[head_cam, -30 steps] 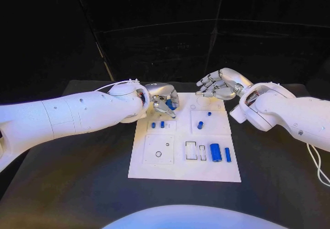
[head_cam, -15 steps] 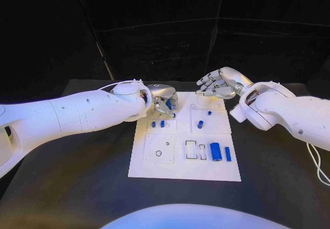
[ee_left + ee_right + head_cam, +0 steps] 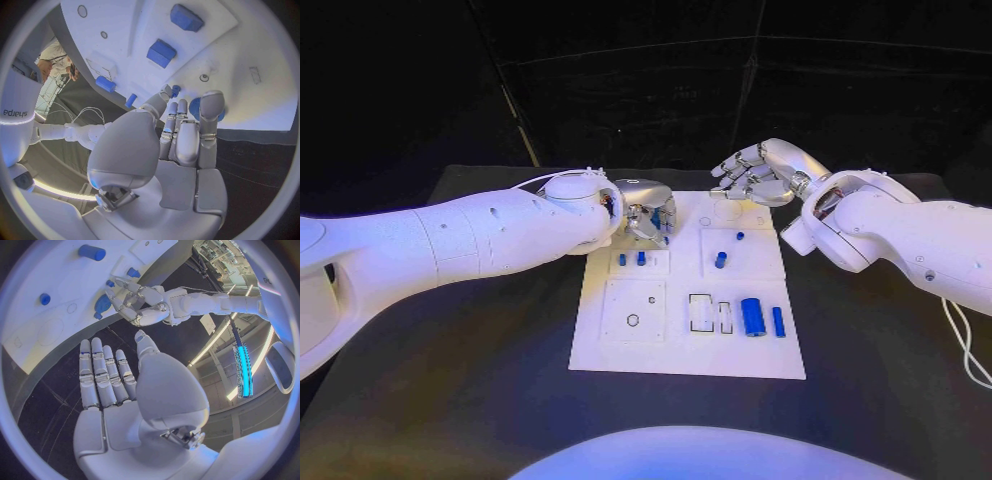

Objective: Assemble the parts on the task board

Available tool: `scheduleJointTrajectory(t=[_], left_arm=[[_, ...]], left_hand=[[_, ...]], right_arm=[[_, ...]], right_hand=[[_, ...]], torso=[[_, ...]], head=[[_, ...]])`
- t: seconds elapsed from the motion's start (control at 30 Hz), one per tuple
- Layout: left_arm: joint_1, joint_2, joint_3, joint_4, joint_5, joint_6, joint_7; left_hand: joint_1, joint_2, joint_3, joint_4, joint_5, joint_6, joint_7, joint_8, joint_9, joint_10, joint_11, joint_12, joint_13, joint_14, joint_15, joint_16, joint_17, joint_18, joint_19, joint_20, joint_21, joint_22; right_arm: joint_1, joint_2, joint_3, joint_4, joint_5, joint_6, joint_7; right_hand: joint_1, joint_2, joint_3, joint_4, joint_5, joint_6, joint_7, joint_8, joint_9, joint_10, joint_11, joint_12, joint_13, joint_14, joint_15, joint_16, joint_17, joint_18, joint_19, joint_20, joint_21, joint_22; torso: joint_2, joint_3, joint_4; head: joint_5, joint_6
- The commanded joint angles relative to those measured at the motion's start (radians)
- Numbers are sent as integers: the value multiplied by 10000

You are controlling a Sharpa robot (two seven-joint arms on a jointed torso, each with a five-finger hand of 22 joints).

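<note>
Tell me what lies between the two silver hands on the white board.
In the head view, bare white task board lies between the left hand and right hand.

A black table [image 3: 473, 400] carries the white task board [image 3: 675, 355], seemingly lying flat.

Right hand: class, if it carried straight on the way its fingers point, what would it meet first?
Probably the far edge of the task board; the right hand holds nothing and points there. Depth is unclear.

glossy metal robot hand [image 3: 643, 208], matt white task board [image 3: 661, 355]
</note>
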Motion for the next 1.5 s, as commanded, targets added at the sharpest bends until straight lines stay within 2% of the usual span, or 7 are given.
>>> scheduleJointTrajectory(t=[0.03, 0.77, 1.0, 1.23, 1.5], left_arm=[[-1, 41, 4, -20, -194, 213, 28], [-47, 229, 4, -185, -403, 634, -436], [-63, 264, 5, -234, -413, 694, -496], [-82, 266, 6, -237, -416, 558, -415], [-104, 135, 11, -59, -420, 153, -221]], left_hand=[[45, 61, 87, 3, -24, 121, 16, -45, -17, 150, 1, -41, -21, 128, -48, 60, 19, -88, 82, -18, 65, 49], [85, 204, 295, -37, -24, 311, 3, -98, -92, 365, -28, -170, -157, 151, -74, 108, 36, -115, 119, -40, 239, 255], [135, 349, 498, -67, -23, 468, -7, -112, -129, 575, -65, -215, -223, 167, -97, 146, 57, -125, 133, -55, 331, 366], [324, 585, 825, -174, -26, 839, -64, -5, -104, 952, -169, -174, -232, 200, -183, 192, 102, -158, 215, -114, 556, 623], [285, 564, 1025, -251, -28, 992, -62, -39, -132, 1142, -189, -292, -287, 222, -215, 195, 75, -193, 277, -158, 712, 802]], right_arm=[[17, 9, 7, 8, 31, -105, 114], [17, 18, 7, 15, 31, -89, 119], [17, 23, 8, 15, 31, -84, 125], [17, 24, 8, 18, 31, -77, 132], [17, 26, 8, 15, 32, -70, 142]], right_hand=[[2, 91, -2, -67, 57, -62, 629, 46, -15, -84, -14, 39, -10, 1, 33, -69, -9, 31, 22, 55, -62, -13], [2, 91, -2, -67, 57, -62, 629, 46, -15, -84, -14, 39, -10, 1, 33, -69, -9, 31, 22, 55, -62, -13], [2, 91, -2, -67, 57, -62, 629, 46, -15, -84, -14, 39, -10, 1, 33, -69, -9, 31, 22, 55, -62, -13], [2, 91, -2, -67, 57, -62, 629, 46, -15, -84, -14, 39, -10, 1, 33, -69, -9, 31, 22, 55, -62, -13], [2, 91, -2, -67, 57, -62, 629, 46, -15, -84, -14, 39, -10, 1, 33, -69, -9, 31, 22, 55, -62, -13]], torso=[[-1, 3, -6], [-2, 1, 13], [-4, 2, 5], [-8, -1, 7], [-6, -8, 19]], head=[[3, -11], [-41, -44], [-47, -47], [-53, -54], [-63, -49]])
